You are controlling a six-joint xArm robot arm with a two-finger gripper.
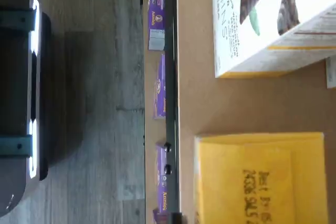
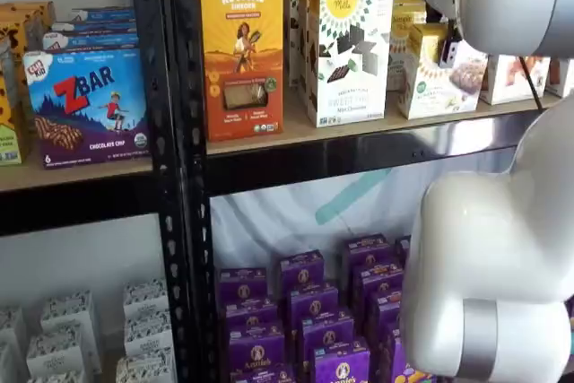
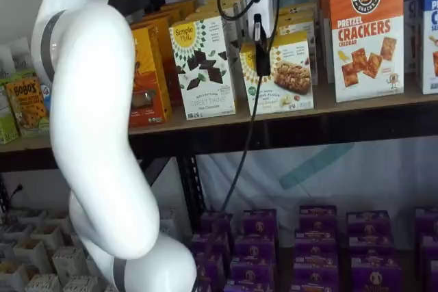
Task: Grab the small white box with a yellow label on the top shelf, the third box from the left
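Pincer hanging just in front of small white box on top shelf, black finger overlapping box's left front face. Only one finger side-on showing, so can't tell if apart or together. Box sitting right of taller patterned box, left of orange crackers box. Likely light thin cardboard, crushable, glossy. Best taking narrow sides below yellow top panel, moderate squeeze.
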